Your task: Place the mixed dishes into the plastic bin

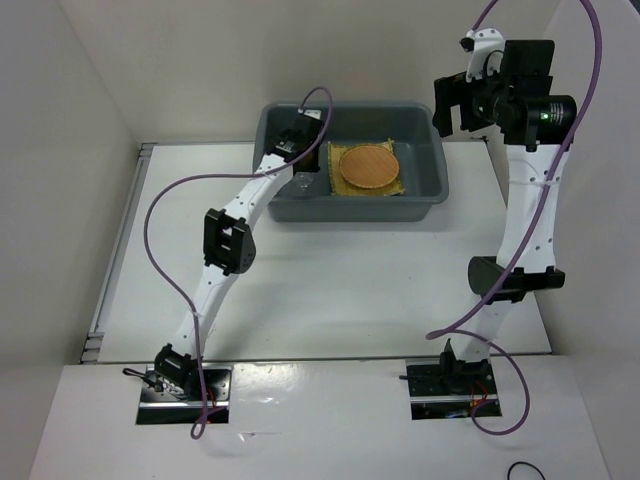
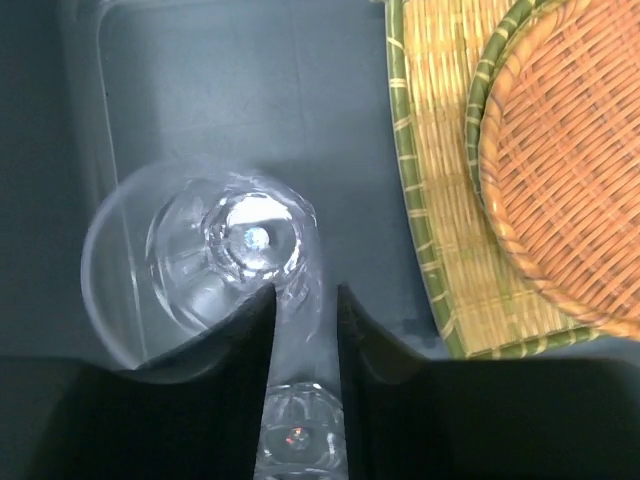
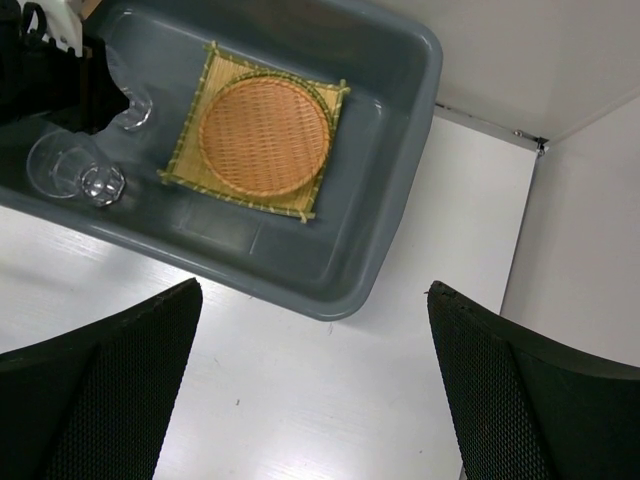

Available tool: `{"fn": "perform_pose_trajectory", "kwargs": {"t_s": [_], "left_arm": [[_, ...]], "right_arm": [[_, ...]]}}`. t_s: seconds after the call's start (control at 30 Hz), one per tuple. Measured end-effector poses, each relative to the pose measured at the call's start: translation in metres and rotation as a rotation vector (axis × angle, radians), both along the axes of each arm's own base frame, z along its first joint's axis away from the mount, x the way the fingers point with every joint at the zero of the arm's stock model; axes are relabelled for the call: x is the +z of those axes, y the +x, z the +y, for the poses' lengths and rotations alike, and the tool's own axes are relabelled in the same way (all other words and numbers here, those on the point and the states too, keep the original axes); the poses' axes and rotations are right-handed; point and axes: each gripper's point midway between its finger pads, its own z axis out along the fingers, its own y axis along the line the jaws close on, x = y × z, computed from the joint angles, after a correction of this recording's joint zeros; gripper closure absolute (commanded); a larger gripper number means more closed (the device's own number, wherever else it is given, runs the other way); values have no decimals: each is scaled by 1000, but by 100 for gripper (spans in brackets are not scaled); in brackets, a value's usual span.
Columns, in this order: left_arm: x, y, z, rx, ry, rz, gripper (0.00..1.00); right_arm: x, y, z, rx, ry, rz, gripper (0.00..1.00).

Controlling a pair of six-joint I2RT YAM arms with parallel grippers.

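White walls enclose a white table (image 1: 330, 280), and at its 12 o'clock edge we find the large dark grey rectangular plastic bin (image 1: 432, 150). Inside it, toward 3 o'clock, the square tan woven bamboo mat (image 2: 440, 200) lies flat; on it rests the smaller round tan woven disc (image 2: 505, 50), seen only as a green-edged margin, with the flat orange-brown round woven plate (image 2: 570, 170) on top. Toward 9 o'clock the small clear cup (image 2: 200, 270) stands upright on the bin floor, just ahead of the left gripper (image 2: 305, 290). Its fingers stand a narrow gap apart with clear material showing between them; we cannot tell whether they grip it. The right gripper (image 3: 313, 288) hangs high near 2 o'clock, fingers wide apart.
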Motion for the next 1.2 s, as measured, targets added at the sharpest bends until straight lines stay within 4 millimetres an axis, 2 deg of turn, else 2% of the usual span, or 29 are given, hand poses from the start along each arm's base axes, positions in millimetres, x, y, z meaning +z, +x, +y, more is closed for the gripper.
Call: {"fn": "perform_pose_trajectory", "kwargs": {"t_s": [0.1,0.13,0.2,0.27,0.3,0.33,0.43,0.53,0.6,0.63,0.67,0.73,0.8,0.87,0.97,1.0,1.07,1.13,1.17,1.2], "left_arm": [[1,1,0,1,1,-3,51],[3,2,0,2,1,-10,34],[12,5,2,10,4,-34,13],[30,10,5,23,15,-81,0],[43,13,7,33,16,-114,0],[60,16,10,49,13,-153,0],[132,18,18,95,-7,-311,0],[211,0,33,152,-50,-436,0],[263,-28,50,234,-75,-497,0],[283,-43,56,273,-90,-516,0],[298,-62,62,313,-91,-516,0],[312,-98,66,367,-77,-496,0],[301,-131,60,394,-37,-444,0],[263,-161,50,401,45,-344,0],[179,-189,45,379,231,-169,0],[147,-197,50,370,299,-101,0],[98,-214,67,349,398,14,0],[72,-233,89,342,416,101,0],[72,-241,104,352,397,124,0],[80,-246,116,368,344,121,0]], "right_arm": [[-1,2,0,0,0,2,2],[-1,2,0,0,0,0,2],[1,2,0,0,0,-5,2],[3,1,0,0,0,-10,2],[3,2,0,0,0,-11,2],[3,2,0,0,1,-12,2],[6,2,-1,-10,3,-19,2],[11,1,-7,-62,12,-34,2],[15,1,-11,-99,19,-45,2],[17,0,-13,-110,22,-49,2],[18,0,-14,-121,24,-52,2],[20,-3,-14,-127,29,-56,2],[24,-6,-13,-119,34,-65,2],[30,-12,-11,-108,40,-79,2],[37,-24,-8,-88,49,-93,2],[39,-27,-6,-78,53,-97,2],[43,-33,-2,-56,62,-105,2],[45,-37,3,-30,69,-107,2],[44,-38,4,-17,69,-105,2],[43,-38,6,-5,68,-102,2]]}}
